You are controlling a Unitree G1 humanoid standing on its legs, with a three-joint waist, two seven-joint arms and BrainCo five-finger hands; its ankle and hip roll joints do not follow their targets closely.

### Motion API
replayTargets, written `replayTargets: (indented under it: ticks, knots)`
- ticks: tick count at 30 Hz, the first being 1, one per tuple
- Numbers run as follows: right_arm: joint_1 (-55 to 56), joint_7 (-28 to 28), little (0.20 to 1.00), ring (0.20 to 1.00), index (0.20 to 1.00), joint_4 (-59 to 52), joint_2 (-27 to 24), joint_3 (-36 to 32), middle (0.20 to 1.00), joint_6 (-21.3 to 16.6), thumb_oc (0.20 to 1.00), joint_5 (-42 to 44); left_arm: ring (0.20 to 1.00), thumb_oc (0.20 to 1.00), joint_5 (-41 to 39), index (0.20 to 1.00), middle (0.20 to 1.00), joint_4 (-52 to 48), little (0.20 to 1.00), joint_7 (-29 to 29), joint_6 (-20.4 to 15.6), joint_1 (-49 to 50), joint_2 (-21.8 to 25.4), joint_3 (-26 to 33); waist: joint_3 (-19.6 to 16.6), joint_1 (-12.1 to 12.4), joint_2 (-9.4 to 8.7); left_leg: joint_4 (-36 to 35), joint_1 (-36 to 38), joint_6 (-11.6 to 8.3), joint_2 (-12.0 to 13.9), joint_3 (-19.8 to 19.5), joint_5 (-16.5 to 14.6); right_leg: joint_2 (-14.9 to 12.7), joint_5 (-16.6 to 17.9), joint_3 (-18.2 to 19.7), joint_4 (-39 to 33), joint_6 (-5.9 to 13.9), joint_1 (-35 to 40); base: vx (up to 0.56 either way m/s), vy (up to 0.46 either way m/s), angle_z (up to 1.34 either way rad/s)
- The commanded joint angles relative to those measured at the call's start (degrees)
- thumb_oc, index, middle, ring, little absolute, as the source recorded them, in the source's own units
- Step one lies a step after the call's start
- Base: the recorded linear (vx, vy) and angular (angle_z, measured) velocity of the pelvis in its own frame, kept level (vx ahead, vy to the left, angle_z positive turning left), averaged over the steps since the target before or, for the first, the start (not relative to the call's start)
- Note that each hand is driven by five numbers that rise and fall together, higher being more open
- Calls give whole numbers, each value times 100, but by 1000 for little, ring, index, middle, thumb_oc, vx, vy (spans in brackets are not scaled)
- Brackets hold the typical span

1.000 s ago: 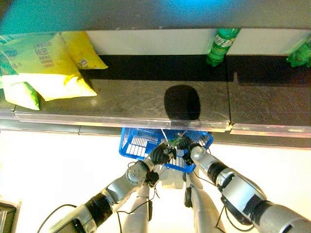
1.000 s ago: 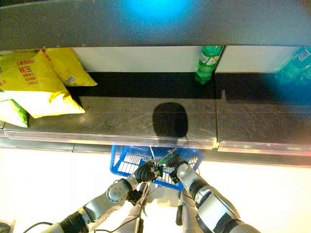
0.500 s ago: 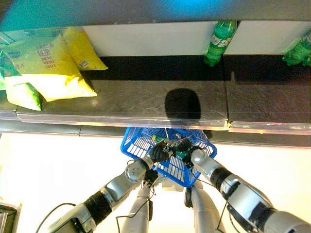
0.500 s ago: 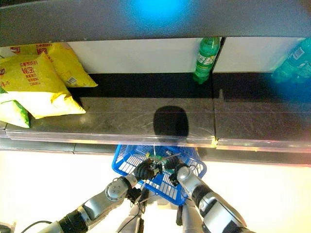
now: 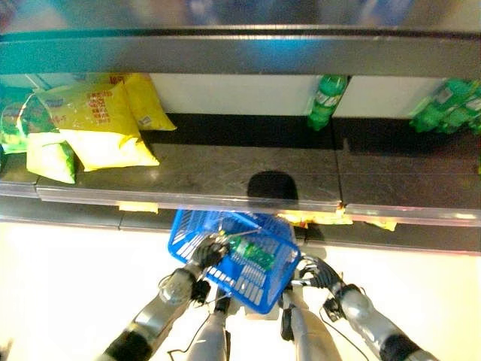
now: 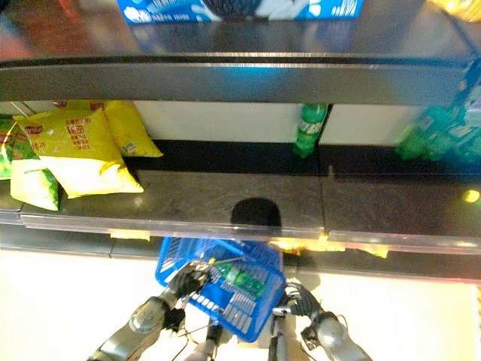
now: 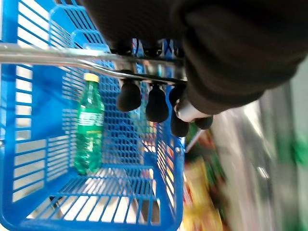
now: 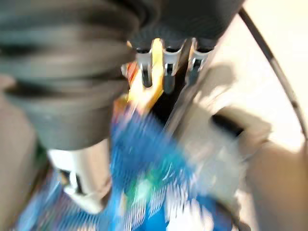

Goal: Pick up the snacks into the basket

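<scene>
A blue wire basket hangs tilted below the shelf's front edge. My left hand is shut on its metal handle, fingers curled over the bar. A green bottle lies inside the basket, also visible from above. My right hand is to the right of the basket, off the handle and apart from it. Yellow snack bags and a green-and-yellow bag lie on the shelf at far left.
The steel shelf runs across the view, with a lip just above the basket. Green bottles stand at the back and at the right. An upper shelf overhangs, with a blue box on it.
The camera has tilted up. My right hand has come off the basket handle and moved right. The basket now hangs tilted from the left hand alone, shifted left.
</scene>
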Motion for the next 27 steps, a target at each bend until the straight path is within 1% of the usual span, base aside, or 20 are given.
replayTargets:
  ticks: [1,2,5,7,8,9,10,11,12,13,14,15,17,20,21,22,23,24,25,27]
  knots:
    - [282,-32,1000,1000,1000,357,-32,-288,1000,-283,1000,380,200,200,283,200,200,-108,200,-114,-597,327,123,282,-608,-72,34,234,-121,123,-292,3,-212,150,-1071,1082,238,518,516,94,-90,97]
    - [319,-41,1000,1000,1000,469,-2,-348,1000,-282,1000,411,200,200,362,200,200,120,200,-66,-611,464,84,481,-676,-11,35,169,-70,90,-268,-25,-172,162,-1017,1052,126,481,586,54,-129,70]
    - [329,-92,1000,1000,1000,568,53,-530,1000,-350,1000,543,200,200,431,200,200,564,200,93,-676,639,29,846,-761,110,72,75,-45,-76,-108,-75,-10,195,-977,702,-104,454,784,-43,-182,28]
    - [339,-76,1000,1000,1000,539,11,-525,1000,-376,1000,570,200,200,369,200,200,744,200,155,-675,646,-41,948,-761,156,132,-17,-140,-164,-34,-160,185,234,-1048,486,-168,409,815,-100,-123,18]
    - [337,-75,1000,1000,1000,541,9,-523,1000,-378,1000,571,200,200,369,200,200,745,200,156,-676,646,-44,950,-763,134,136,-21,-143,-166,-38,-181,189,230,-1053,465,-167,407,819,-161,-107,46]
    - [331,-109,1000,1000,1000,452,-62,-547,1000,-396,1000,556,200,200,371,200,200,879,200,201,-686,629,-79,1006,-793,126,248,-290,-322,-303,117,-96,554,246,-1148,140,-117,364,753,-145,-74,61]
    - [293,-139,1000,1000,1000,414,-86,-546,1000,-406,1000,546,200,200,351,200,200,862,200,236,-707,622,-108,1043,-808,138,269,-389,-393,-306,191,17,634,241,-1154,59,-100,357,710,-166,-96,93]
    - [262,-150,1000,1000,1000,395,-103,-513,1000,-397,1000,519,200,200,296,200,200,911,200,273,-720,629,-156,1136,-817,170,260,-444,-440,-296,225,70,650,212,-1144,-20,-116,356,686,-87,-68,98]
    - [250,-143,1000,1000,1000,355,-119,-476,1000,-385,1000,491,200,200,283,200,200,1010,200,299,-722,633,-178,1210,-817,190,228,-400,-401,-235,255,188,571,156,-1142,-105,-122,351,708,-99,-101,115]
    - [252,-152,1000,1000,1000,326,-169,-482,1000,-377,1000,423,200,200,300,200,200,1102,200,335,-724,648,-222,1273,-842,176,204,-239,-400,-155,342,515,481,42,-1122,-314,-156,352,747,-82,-76,95]
    - [251,-152,1000,1000,1000,326,-170,-483,1000,-376,1000,423,200,200,300,200,200,1103,200,335,-724,646,-224,1273,-852,172,211,-235,-419,-154,344,508,487,45,-1107,-321,-167,353,737,-127,-75,95]
    - [259,-181,1000,1000,1000,368,-187,-497,1000,-338,1000,380,200,200,253,200,200,1176,200,290,-706,694,-275,1305,-891,139,210,13,-355,-135,543,1006,361,-126,-1124,-682,-242,355,837,-94,-47,78]
    - [303,-194,1000,1000,1000,345,-169,-499,1000,-327,1000,366,200,200,216,200,200,1237,200,326,-726,725,-272,1385,-899,135,187,152,-253,-157,703,1342,251,-266,-1128,-1000,-275,329,997,-107,-32,129]
    - [347,-202,1000,1000,1000,311,-127,-498,1000,-311,1000,337,200,200,262,200,200,1361,200,356,-723,725,-231,1420,-998,166,204,-80,-130,-223,936,1558,356,-398,-1135,-1445,-256,378,1194,8,17,116]
    - [346,-202,1000,1000,1000,311,-127,-498,1000,-311,1000,337,200,200,262,200,200,1361,200,356,-723,725,-231,1420,-997,165,204,-80,-130,-223,936,1558,356,-398,-1135,-1445,-256,378,1194,88,89,113]
    - [370,-212,1000,1000,1000,264,-112,-509,1000,-311,1000,311,200,200,308,200,200,1443,200,398,-717,700,-212,1426,-1036,238,222,-219,-160,-274,1052,1789,465,-537,-1142,-1802,-254,427,1371,54,87,108]
    - [370,-212,1000,1000,1000,264,-111,-510,1000,-312,1000,311,200,200,308,200,200,1443,200,399,-717,700,-212,1425,-1034,229,223,-218,-161,-273,1049,1780,466,-538,-1142,-1812,-256,428,1378,103,189,135]
    - [368,-224,1000,1000,1000,316,-95,-520,1000,-278,1000,268,200,200,336,200,200,1365,200,367,-709,768,-167,1449,-1038,293,223,-250,-148,-263,984,1791,458,-624,-1086,-1934,-221,439,1451,156,151,113]
    - [378,-213,1000,1000,1000,315,-99,-519,1000,-267,1000,227,200,200,357,200,200,1356,200,372,-712,827,-149,1474,-1077,330,185,-216,-91,-312,949,1761,314,-675,-1180,-1915,-228,511,1559,214,226,128]
    - [340,-213,1000,1000,1000,374,-66,-523,1000,-244,1000,163,200,200,348,200,200,1356,200,366,-721,912,-107,1557,-1114,446,107,-60,-154,-282,846,1746,186,-795,-1044,-1994,-364,592,1705,161,189,80]
